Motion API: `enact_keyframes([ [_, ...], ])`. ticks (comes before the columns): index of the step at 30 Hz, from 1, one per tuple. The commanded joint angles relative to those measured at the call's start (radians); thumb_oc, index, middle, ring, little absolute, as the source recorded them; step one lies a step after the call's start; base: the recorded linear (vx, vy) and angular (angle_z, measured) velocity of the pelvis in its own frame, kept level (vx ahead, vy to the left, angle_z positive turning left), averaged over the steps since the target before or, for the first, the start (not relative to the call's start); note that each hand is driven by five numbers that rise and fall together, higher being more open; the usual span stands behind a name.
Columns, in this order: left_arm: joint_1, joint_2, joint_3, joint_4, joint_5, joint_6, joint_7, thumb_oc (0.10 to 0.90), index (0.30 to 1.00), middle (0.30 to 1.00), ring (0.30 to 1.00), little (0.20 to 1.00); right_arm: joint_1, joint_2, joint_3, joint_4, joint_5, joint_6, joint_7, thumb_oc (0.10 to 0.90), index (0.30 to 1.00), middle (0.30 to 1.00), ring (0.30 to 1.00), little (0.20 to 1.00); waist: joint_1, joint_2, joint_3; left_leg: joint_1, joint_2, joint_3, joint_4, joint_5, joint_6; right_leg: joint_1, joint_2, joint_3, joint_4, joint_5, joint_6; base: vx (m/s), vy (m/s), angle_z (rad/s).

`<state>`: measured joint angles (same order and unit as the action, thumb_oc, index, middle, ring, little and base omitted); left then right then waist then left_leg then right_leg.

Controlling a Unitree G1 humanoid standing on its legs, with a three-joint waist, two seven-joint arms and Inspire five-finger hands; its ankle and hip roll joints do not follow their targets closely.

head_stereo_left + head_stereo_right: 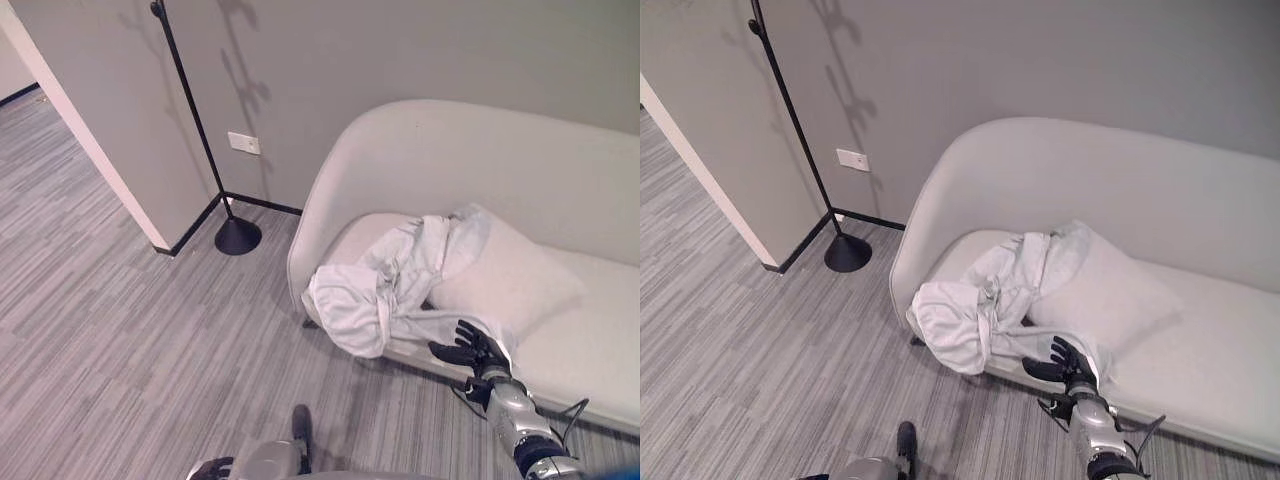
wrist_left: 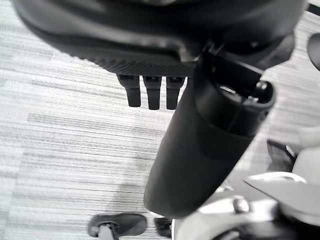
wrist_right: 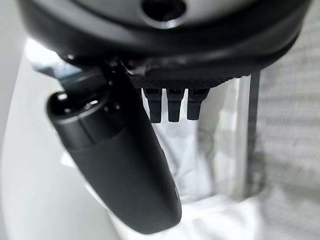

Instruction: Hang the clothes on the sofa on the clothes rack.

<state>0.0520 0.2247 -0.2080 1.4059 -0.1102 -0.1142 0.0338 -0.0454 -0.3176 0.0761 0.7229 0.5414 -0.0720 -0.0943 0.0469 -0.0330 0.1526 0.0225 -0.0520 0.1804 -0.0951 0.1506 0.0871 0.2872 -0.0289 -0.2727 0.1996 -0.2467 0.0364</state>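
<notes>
A crumpled white garment (image 1: 385,290) lies on the left end of the off-white sofa (image 1: 450,160), and part of it droops over the front edge. My right hand (image 1: 468,352) is open at the sofa's front edge, fingers straight, just right of the garment's lower hem. In the right wrist view the hand (image 3: 120,165) points at the white cloth (image 3: 185,155). The clothes rack (image 1: 190,110) is a thin black pole on a round base (image 1: 237,236), standing by the wall left of the sofa. My left hand (image 1: 210,468) hangs low over the floor, open and holding nothing (image 2: 200,150).
A pale cushion (image 1: 505,280) rests against the garment's right side. A wall corner (image 1: 100,170) juts out left of the rack. Grey striped carpet (image 1: 120,340) stretches between me and the rack.
</notes>
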Motion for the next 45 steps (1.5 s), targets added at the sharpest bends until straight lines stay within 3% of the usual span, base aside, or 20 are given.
enact_keyframes([
  [1, -0.047, 0.005, 0.001, 0.015, -0.016, -0.021, 0.006, 0.8, 0.9, 0.9, 0.9, 0.9, -0.008, 0.017, 0.04, -0.17, 0.062, -0.054, 0.067, 0.8, 0.9, 0.9, 0.9, 0.9, 0.017, -0.005, -0.068, 0.03, -0.02, 0.011, 0.008, -0.141, -0.049, -0.18, -0.096, -0.045, 0.238, 0.176, 0.061, 0.16, 0.152, -0.32],
  [2, -0.055, 0.012, 0.005, -0.005, -0.041, -0.022, 0.011, 0.8, 0.9, 0.9, 0.9, 0.9, 0.009, 0.05, 0.059, -0.171, 0.086, -0.055, 0.068, 0.8, 0.9, 0.9, 0.9, 0.9, 0.014, 0.0, -0.057, 0.046, -0.016, 0.008, 0.008, -0.148, -0.043, -0.229, -0.12, -0.06, 0.312, 0.196, 0.061, 0.06, 0.052, -0.13],
  [3, -0.062, 0.016, 0.003, -0.02, -0.045, -0.022, 0.015, 0.8, 0.9, 0.9, 0.9, 0.9, 0.024, 0.07, 0.07, -0.178, 0.118, -0.053, 0.069, 0.8, 0.9, 0.9, 0.9, 0.9, 0.013, 0.0, -0.055, 0.049, -0.016, 0.005, 0.008, -0.155, -0.042, -0.254, -0.14, -0.074, 0.331, 0.176, 0.055, 0.07, 0.012, 0.1],
  [4, -0.091, 0.024, -0.022, -0.04, -0.031, -0.027, 0.029, 0.8, 0.9, 0.9, 0.9, 0.9, 0.055, 0.1, 0.081, -0.19, 0.167, -0.043, 0.066, 0.8, 0.9, 0.9, 0.9, 0.9, 0.009, 0.016, -0.05, 0.044, 0.004, -0.017, 0.008, -0.169, -0.055, -0.251, -0.126, -0.09, 0.186, 0.114, 0.025, 0.02, -0.055, 0.38],
  [5, -0.107, 0.021, -0.056, -0.043, -0.025, -0.026, 0.016, 0.8, 0.9, 0.9, 0.9, 0.9, 0.053, 0.076, 0.106, -0.204, 0.136, -0.024, 0.102, 0.8, 0.9, 0.9, 0.9, 0.9, -0.002, 0.019, -0.046, 0.032, 0.008, -0.03, 0.008, -0.166, -0.06, -0.255, -0.103, -0.064, 0.098, 0.124, 0.014, 0.03, -0.111, 0.51],
  [6, -0.126, 0.026, -0.069, -0.054, -0.013, -0.035, 0.026, 0.8, 0.9, 0.9, 0.9, 0.9, 0.055, 0.082, 0.07, -0.15, 0.149, -0.032, 0.065, 0.8, 0.9, 0.9, 0.9, 0.9, -0.014, 0.017, -0.046, 0.038, 0.006, -0.057, 0.008, -0.16, -0.061, -0.249, -0.081, 0.001, 0.054, 0.133, 0.025, 0.02, -0.073, 0.73],
  [8, -0.136, 0.036, -0.073, -0.056, -0.005, -0.037, 0.04, 0.8, 0.9, 0.9, 0.9, 0.9, 0.067, 0.101, 0.069, -0.137, 0.195, -0.041, 0.058, 0.8, 0.9, 0.9, 0.9, 0.9, -0.014, 0.009, -0.051, 0.042, 0.01, -0.046, 0.008, -0.163, -0.066, -0.228, -0.062, 0.028, -0.017, 0.136, 0.026, 0.08, -0.094, 0.77],
  [14, -0.107, 0.026, -0.009, -0.041, -0.038, -0.026, 0.027, 0.8, 0.9, 0.9, 0.9, 0.9, 0.223, 0.14, 0.089, -0.185, 0.306, 0.024, 0.128, 0.8, 0.9, 0.9, 0.9, 0.9, -0.006, -0.02, -0.094, 0.028, 0.021, -0.043, 0.008, -0.165, -0.087, -0.11, -0.025, 0.004, -0.287, 0.191, 0.025, 0.08, -0.15, 0.01],
  [21, -0.067, 0.02, 0.024, -0.004, -0.037, -0.006, 0.003, 0.8, 0.9, 0.9, 0.9, 0.9, 0.273, 0.134, 0.033, -0.13, 0.294, 0.046, 0.13, 0.8, 0.9, 0.9, 0.9, 0.9, -0.017, -0.024, -0.088, 0.021, 0.038, -0.043, 0.008, -0.156, -0.108, -0.117, -0.012, 0.007, -0.287, 0.168, 0.018, 0.01, -0.114, -0.01],
  [28, -0.065, 0.016, -0.009, -0.028, -0.018, -0.012, -0.014, 0.8, 0.9, 0.9, 0.9, 0.9, 0.374, 0.137, -0.019, -0.061, 0.24, 0.065, 0.152, 0.8, 0.9, 0.9, 0.9, 0.9, -0.049, -0.017, -0.058, -0.006, 0.054, -0.047, 0.008, -0.142, -0.119, -0.143, 0.003, 0.017, -0.287, 0.165, 0.011, -0.03, -0.068, -0.04],
  [32, -0.081, 0.006, -0.045, -0.039, -0.011, -0.019, -0.016, 0.8, 0.9, 0.9, 0.9, 0.9, 0.355, 0.124, -0.045, 0.071, 0.232, 0.056, 0.159, 0.8, 0.9, 0.9, 0.9, 0.9, -0.062, -0.008, -0.033, -0.021, 0.062, -0.044, 0.008, -0.135, -0.122, -0.162, 0.01, 0.032, -0.287, 0.168, 0.009, -0.05, -0.057, -0.02],
  [35, -0.096, 0.002, -0.074, -0.05, 0.002, -0.023, -0.017, 0.8, 0.9, 0.9, 0.9, 0.9, 0.319, 0.113, -0.067, 0.161, 0.217, 0.045, 0.149, 0.8, 0.9, 0.9, 0.9, 0.9, -0.069, 0.002, -0.018, -0.03, 0.065, -0.041, 0.008, -0.131, -0.122, -0.175, 0.014, 0.04, -0.287, 0.17, 0.007, -0.06, -0.038, -0.12],
  [36, -0.113, -0.006, -0.121, -0.071, 0.028, -0.032, -0.017, 0.8, 0.9, 0.9, 0.9, 0.9, 0.266, 0.102, -0.112, 0.287, 0.212, 0.025, 0.118, 0.8, 0.9, 0.9, 0.9, 0.9, -0.077, 0.02, -0.002, -0.045, 0.067, -0.04, 0.008, -0.126, -0.123, -0.191, 0.016, 0.046, -0.287, 0.173, 0.006, -0.04, -0.028, -0.06],
  [38, -0.12, -0.011, -0.14, -0.079, 0.035, -0.035, -0.015, 0.8, 0.9, 0.9, 0.9, 0.9, 0.244, 0.097, -0.137, 0.335, 0.217, 0.012, 0.103, 0.8, 0.9, 0.9, 0.9, 0.9, -0.08, 0.029, 0.005, -0.053, 0.069, -0.041, 0.008, -0.123, -0.124, -0.198, 0.016, 0.047, -0.287, 0.174, 0.005, -0.05, -0.028, -0.09],
  [45, -0.153, -0.033, -0.223, -0.112, 0.086, -0.06, 0.009, 0.8, 0.9, 0.9, 0.9, 0.9, 0.149, 0.019, -0.252, 0.38, 0.232, -0.071, -0.016, 0.8, 0.9, 0.9, 0.9, 0.9, -0.098, 0.079, 0.039, -0.095, 0.073, -0.051, 0.008, -0.109, -0.132, -0.237, 0.017, 0.036, -0.287, 0.177, 0.005, -0.04, -0.022, 0.03],
])
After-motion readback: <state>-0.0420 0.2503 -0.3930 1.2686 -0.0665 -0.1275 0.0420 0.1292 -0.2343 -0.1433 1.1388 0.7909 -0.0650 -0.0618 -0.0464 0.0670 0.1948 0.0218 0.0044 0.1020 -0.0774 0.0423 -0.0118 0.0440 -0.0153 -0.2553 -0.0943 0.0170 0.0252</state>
